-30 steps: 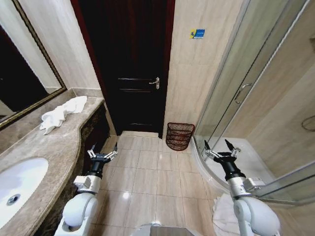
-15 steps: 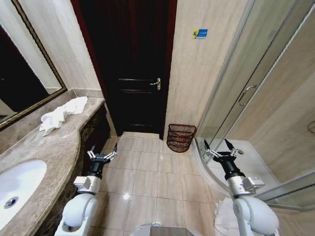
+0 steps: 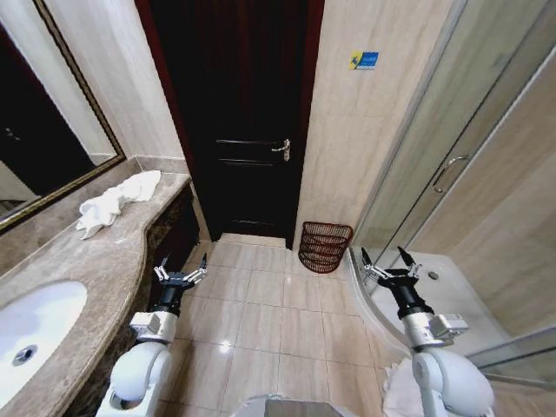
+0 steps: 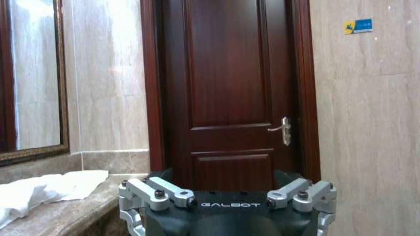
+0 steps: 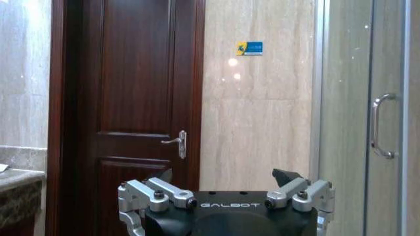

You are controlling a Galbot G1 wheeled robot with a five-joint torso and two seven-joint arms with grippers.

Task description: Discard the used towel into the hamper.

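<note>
Head view: crumpled white towel [image 3: 115, 201] lies at the far end of the counter [image 3: 82, 261], near the wall. Hamper [image 3: 324, 247] stands on the floor beside the door [image 3: 234, 122]. Left gripper [image 3: 180, 274] and right gripper [image 3: 387, 265] hang low, fingers spread, empty, well apart from both.

Bathroom: sink [image 3: 35, 326] in marble counter [image 3: 95, 252] lower left, mirror [image 3: 43, 130] upper left, glass shower [image 3: 452, 174] right, tiled floor [image 3: 269, 321].
</note>
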